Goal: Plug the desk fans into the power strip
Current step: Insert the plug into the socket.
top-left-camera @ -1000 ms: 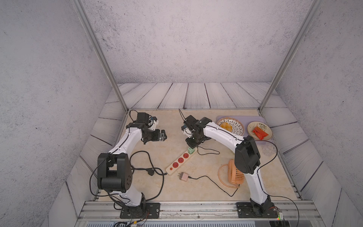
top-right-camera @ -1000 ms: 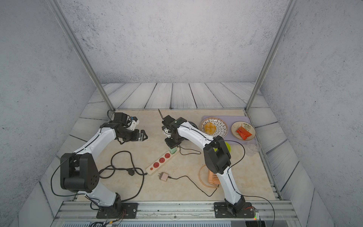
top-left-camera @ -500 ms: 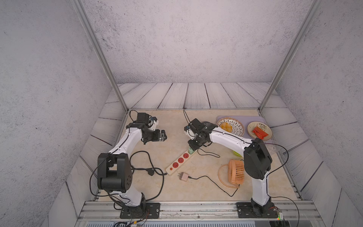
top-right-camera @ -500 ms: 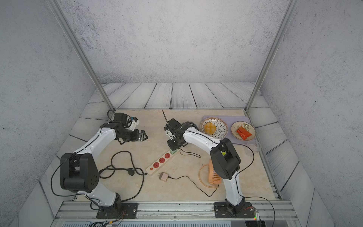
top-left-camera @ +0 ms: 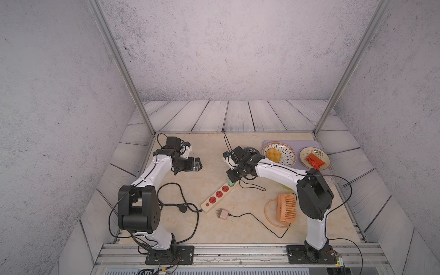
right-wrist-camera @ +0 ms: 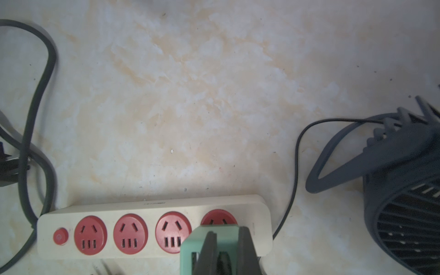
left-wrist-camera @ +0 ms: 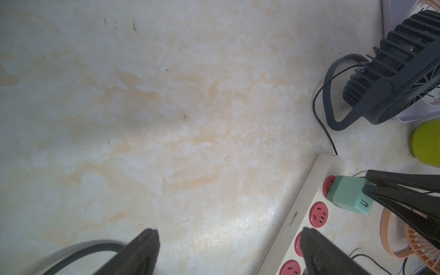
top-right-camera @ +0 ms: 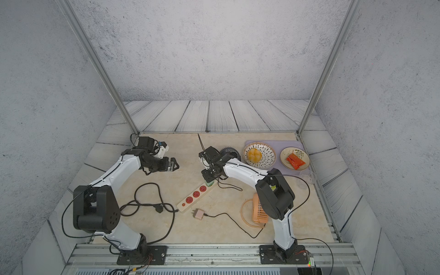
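**Cream power strip point(top-left-camera: 215, 198), green plug point(top-left-camera: 230, 182) pinched over its end socket**

In both top views no writing can be read. The power strip point(top-right-camera: 192, 197) lies flat near the middle of the bench point(top-left-camera: 209, 147), its long axis diagonal. The button end points toward the left arm's base and the other end toward the right tool point(top-left-camera: 232, 179). The right tool is clamped narrow on the green plug point(top-right-camera: 209, 183) and hides the fourth socket. The left tool point(top-left-camera: 198, 164) hangs wide over bare bench, well apart from the strip. A pink plug point(top-left-camera: 222, 213) lies loose just beside the button end. An orange fan point(top-left-camera: 287, 209) is partly hidden behind the right arm.

In the left wrist view, faint grey lettering runs along the strip's point(left-wrist-camera: 300, 214) side, too small to read. The green plug point(left-wrist-camera: 347, 197) sits on the last red socket, and whether its pins are fully in cannot be told. The left tool point(left-wrist-camera: 228, 232) gapes with nothing between its fingers. A dark fan point(left-wrist-camera: 392, 71) and a yellow-green thing point(left-wrist-camera: 428, 145) are cut off by the frame.

In the right wrist view, the strip point(right-wrist-camera: 152, 207) runs across the frame, with the round red button point(right-wrist-camera: 60, 236) at the end where the thick black cord point(right-wrist-camera: 35, 95) leaves. A tiny mark on its top edge is unreadable. Three sockets show whole, and the fourth is half covered by the green plug point(right-wrist-camera: 190, 247) in the right tool point(right-wrist-camera: 223, 252).
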You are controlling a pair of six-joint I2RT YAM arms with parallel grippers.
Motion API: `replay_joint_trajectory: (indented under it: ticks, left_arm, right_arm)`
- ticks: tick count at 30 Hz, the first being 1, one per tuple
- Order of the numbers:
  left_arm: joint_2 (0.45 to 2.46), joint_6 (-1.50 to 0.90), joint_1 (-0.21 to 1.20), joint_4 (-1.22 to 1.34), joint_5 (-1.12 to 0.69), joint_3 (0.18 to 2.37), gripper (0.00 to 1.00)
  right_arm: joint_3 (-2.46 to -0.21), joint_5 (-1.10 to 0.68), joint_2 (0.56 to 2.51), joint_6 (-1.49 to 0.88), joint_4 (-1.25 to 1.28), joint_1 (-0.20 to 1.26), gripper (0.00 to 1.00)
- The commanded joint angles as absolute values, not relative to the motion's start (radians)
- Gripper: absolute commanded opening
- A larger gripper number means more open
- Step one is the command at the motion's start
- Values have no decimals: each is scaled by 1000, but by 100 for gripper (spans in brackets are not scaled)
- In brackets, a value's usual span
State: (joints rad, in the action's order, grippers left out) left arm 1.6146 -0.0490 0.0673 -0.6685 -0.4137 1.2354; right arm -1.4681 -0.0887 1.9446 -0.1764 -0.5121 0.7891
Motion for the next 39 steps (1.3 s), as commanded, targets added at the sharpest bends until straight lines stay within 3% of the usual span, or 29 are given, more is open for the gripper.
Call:
replay_joint_trajectory:
  ticks: [1, 6, 12, 17, 24, 31, 39]
  left_arm:
    - [1623, -43, 59, -673, -431, 1235, 99]
    - [1624, -40, 63, -676, -457, 1235, 99]
    - [1618, -39, 66, -673, -457, 1230, 99]
    - [1616, -29, 83, -679, -470, 1235, 100]
    - [1621, -27, 97, -689, -469, 1246, 100]
    - [1609, -28, 99, -682, -475, 1241, 100]
    - [1599, -25, 98, -687, -459, 1244, 99]
  right_arm:
    - [-1305, -91, 2045, -192, -804, 815, 10]
    - [-1251, -111, 2020, -222, -754, 815, 12]
    - [-1347, -123, 1992, -197, -820, 813, 14]
    - [-1472, -121, 1925, -140, -901, 783, 24]
    - [-1686, -172, 1891, -10, -976, 719, 46]
    - [-1680, -257, 1851, 275, -943, 716, 55]
    - [-1663, -551, 1835, 974, -966, 737, 57]
